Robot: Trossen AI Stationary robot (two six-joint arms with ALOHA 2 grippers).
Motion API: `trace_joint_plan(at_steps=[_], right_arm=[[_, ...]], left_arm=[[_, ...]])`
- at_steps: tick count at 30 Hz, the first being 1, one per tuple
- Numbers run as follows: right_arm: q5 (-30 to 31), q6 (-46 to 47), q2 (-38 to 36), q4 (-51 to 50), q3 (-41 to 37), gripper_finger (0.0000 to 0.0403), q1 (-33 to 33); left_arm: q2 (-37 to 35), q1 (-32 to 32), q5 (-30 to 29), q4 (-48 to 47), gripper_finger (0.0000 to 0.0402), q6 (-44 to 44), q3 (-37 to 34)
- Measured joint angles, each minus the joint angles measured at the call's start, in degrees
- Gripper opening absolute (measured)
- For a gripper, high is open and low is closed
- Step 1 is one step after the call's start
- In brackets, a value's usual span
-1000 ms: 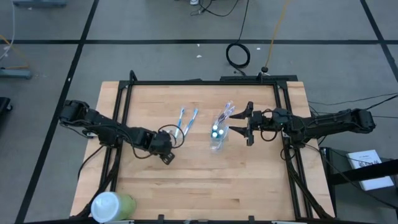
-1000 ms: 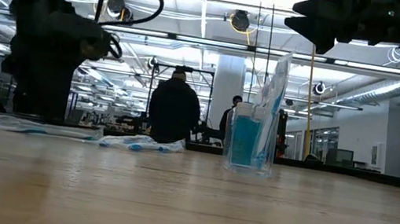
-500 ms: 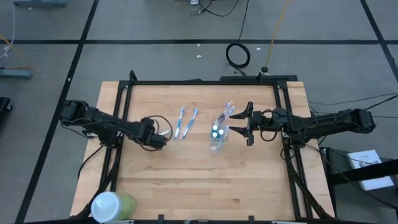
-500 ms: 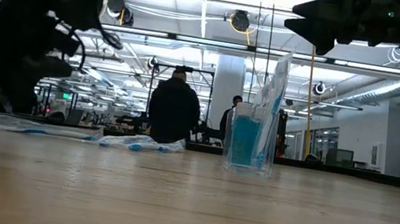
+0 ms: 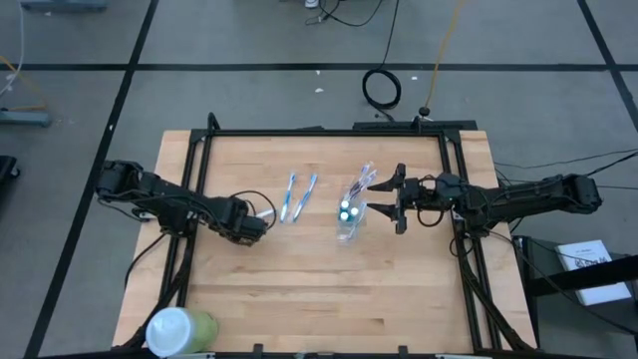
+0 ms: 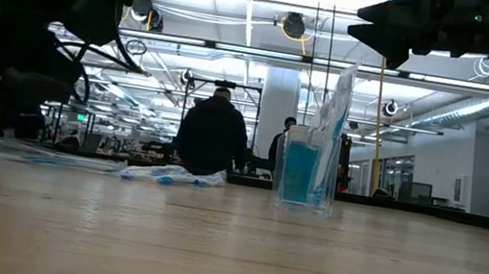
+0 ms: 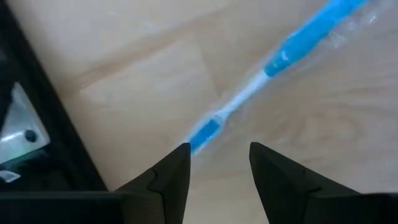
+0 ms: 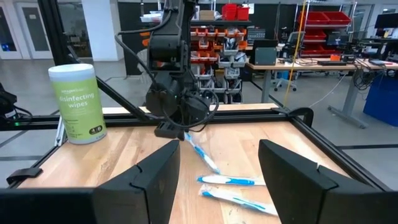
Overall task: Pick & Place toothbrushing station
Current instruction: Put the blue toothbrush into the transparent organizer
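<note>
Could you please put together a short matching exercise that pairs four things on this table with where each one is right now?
Things:
1. clear cup
2. wipes container
3. left gripper
4. right gripper

Places:
A. at the table's near left corner
B. open, raised just right of the cup
C. mid-table, with wrapped toothbrushes standing in it
D. open, low over the end of a wrapped toothbrush lying flat

Pairs: 1-C, 2-A, 3-D, 4-B

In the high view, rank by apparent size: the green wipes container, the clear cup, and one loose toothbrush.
1. Wipes container, largest.
2. Clear cup and a loose toothbrush: too close to rank; the brush looks longer but far thinner.
</note>
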Motion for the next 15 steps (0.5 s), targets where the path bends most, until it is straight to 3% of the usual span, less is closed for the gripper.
trace_joint_plan(at_steps=[6, 15], right_arm=[[0.0, 0.3, 0.0, 0.0, 0.0, 0.0210, 0.0], [0.0, 0.3, 0.0, 0.0, 0.0, 0.0210, 0.0]], left_arm=[[0.0, 0.0, 0.6, 15.3, 0.0170, 9.7, 0.0], [-1.1, 0.5, -5.4, 34.7, 0.0170, 20.0, 0.0]])
